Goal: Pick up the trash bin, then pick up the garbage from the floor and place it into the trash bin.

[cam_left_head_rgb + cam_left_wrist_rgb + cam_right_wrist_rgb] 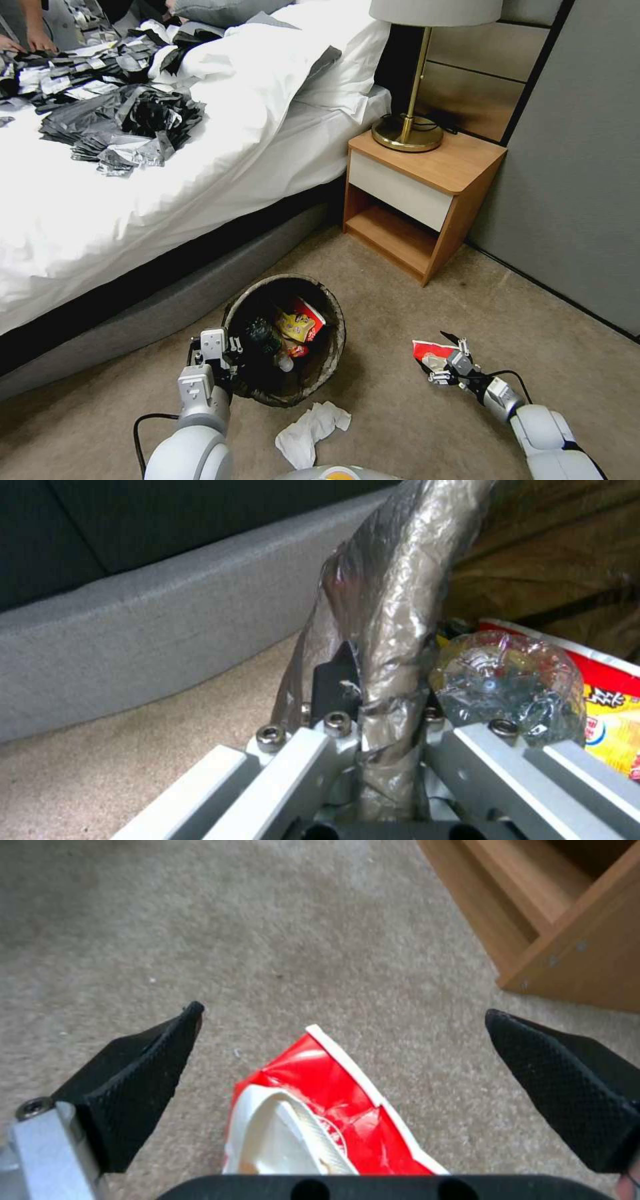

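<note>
**A:** While the trash bin [285, 339] is held above the carpet [413, 427] just off the bed's grey base [167, 300], where is the left gripper [223, 347]?

**B:** At the bin's rim, on the side away from the nightstand [420, 193]. The left wrist view shows its fingers [333, 680] clenched on the bag-lined rim [393, 630], one finger outside the wall and one inside.

**A:** What's in the bin?

**B:** A clear crushed bottle [507, 685] just inside that rim, a red and yellow snack wrapper [303, 321] past it, and something dark that I can't make out.

**A:** And the right gripper [445, 363]?

**B:** On the bin's other side, apart from it, toward the wall. Its black fingers [143, 1080] are spread wide with a red wrapper [327, 1120] between them; the pads don't touch it. Whether the gripper's base presses on the wrapper, I can't tell.

**A:** Anything else on the floor?

**B:** A white crumpled tissue [312, 430], just beside the bin on the robot's side.
</note>
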Available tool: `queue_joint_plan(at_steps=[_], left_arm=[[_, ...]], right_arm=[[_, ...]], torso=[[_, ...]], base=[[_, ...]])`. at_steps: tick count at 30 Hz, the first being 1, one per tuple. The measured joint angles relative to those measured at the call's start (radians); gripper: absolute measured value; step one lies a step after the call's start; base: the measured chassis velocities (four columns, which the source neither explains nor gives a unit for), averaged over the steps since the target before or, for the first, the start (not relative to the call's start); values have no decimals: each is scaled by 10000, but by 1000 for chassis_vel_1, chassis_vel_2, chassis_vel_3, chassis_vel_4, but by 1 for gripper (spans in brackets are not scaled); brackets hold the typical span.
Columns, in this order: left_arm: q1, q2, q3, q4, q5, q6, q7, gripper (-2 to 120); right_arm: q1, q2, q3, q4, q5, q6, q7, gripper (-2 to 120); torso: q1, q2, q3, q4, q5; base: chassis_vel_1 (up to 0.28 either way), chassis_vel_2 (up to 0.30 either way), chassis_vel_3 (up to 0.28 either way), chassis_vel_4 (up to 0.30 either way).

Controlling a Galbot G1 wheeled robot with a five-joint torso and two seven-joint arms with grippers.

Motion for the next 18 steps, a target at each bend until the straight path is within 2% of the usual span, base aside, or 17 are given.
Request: queue_joint_plan(at_steps=[9, 18], left_arm=[[-65, 24, 1, 77, -8, 25, -1, 0], [-69, 21, -24, 84, -20, 33, 0, 0]], right_arm=[[511, 46, -235, -787, -66, -90, 326, 100], [270, 120, -482, -740, 51, -317, 450, 100]], torso=[[0, 0, 0, -1, 0], [0, 0, 0, -3, -1]], base=[[0, 0, 0, 0], [0, 0, 0, 0]])
